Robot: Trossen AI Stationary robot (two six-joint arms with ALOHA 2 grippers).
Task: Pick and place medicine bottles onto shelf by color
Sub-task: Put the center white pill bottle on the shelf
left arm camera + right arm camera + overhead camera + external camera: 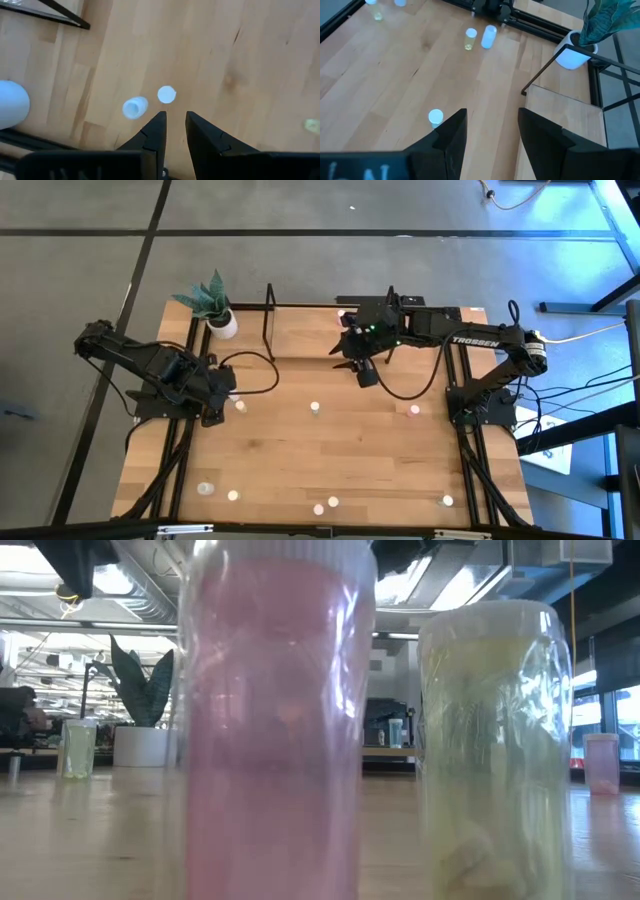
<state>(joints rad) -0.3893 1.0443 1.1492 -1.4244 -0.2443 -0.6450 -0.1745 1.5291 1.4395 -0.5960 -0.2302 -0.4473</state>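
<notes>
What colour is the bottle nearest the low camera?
Pink, with a white cap: the bottle stands just left of the low view's middle.

a wooden bench (300,450) is seen, carrying a shelf (305,330) at its far edge, a white plant pot (224,325) by the far left corner, and small medicine bottles (314,408) scattered toward the near edge.

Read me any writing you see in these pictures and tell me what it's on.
"TROSSEN": white letters on the right arm, high view.
Pale marks on the right wrist housing: cut off, unreadable.
Pink bottle and yellowish bottle: no readable label.
Nothing else legible.
</notes>
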